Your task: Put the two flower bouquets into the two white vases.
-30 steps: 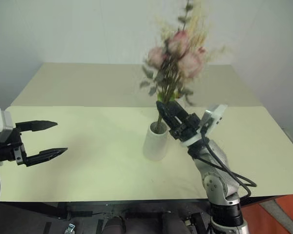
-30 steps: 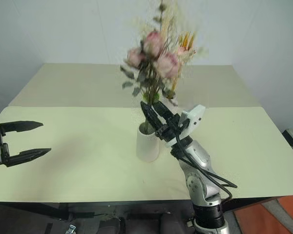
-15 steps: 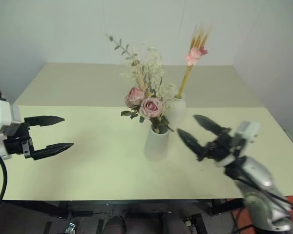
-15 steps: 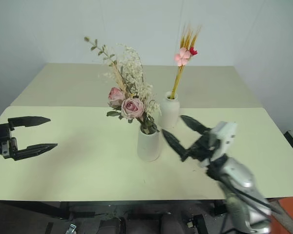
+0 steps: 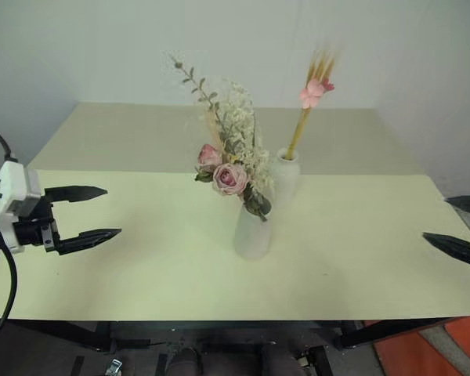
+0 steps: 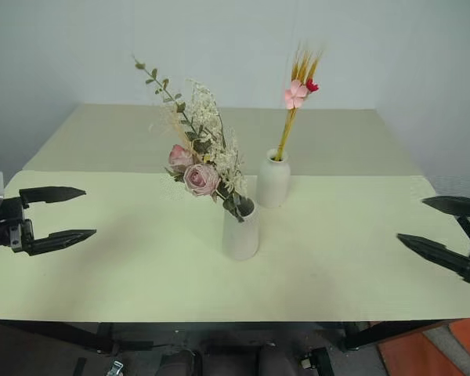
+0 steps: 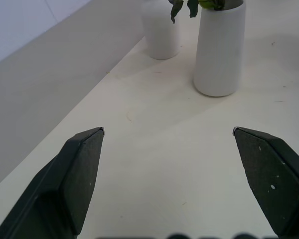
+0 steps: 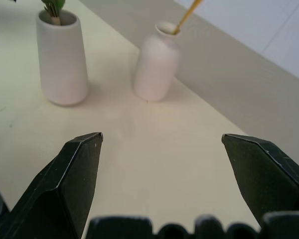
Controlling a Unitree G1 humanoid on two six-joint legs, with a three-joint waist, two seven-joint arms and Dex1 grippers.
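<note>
1. Right gripper (image 6: 437, 229): jaws released wide, empty, at the table's (image 6: 360, 266) right edge, well apart from both vases.
2. Left gripper (image 5: 94, 213): jaws apart, empty, over the table's left side.
3. Rose bouquet (image 6: 200, 168): stands in the cone vase (image 6: 241, 230), leaning left.
4. Slim yellow bouquet (image 6: 295, 94): upright in the bottle vase (image 6: 272, 180), just behind the cone vase.

Your right pincer (image 6: 439, 231) has let go of the rose bouquet (image 6: 200, 168) and swung wide from the cone vase (image 6: 241, 229) to the right edge of the surface (image 6: 141, 266), fingers now spread and empty. The bouquet, upright in its grip 1 second ago, now sits in that vase, leaning left.
</note>
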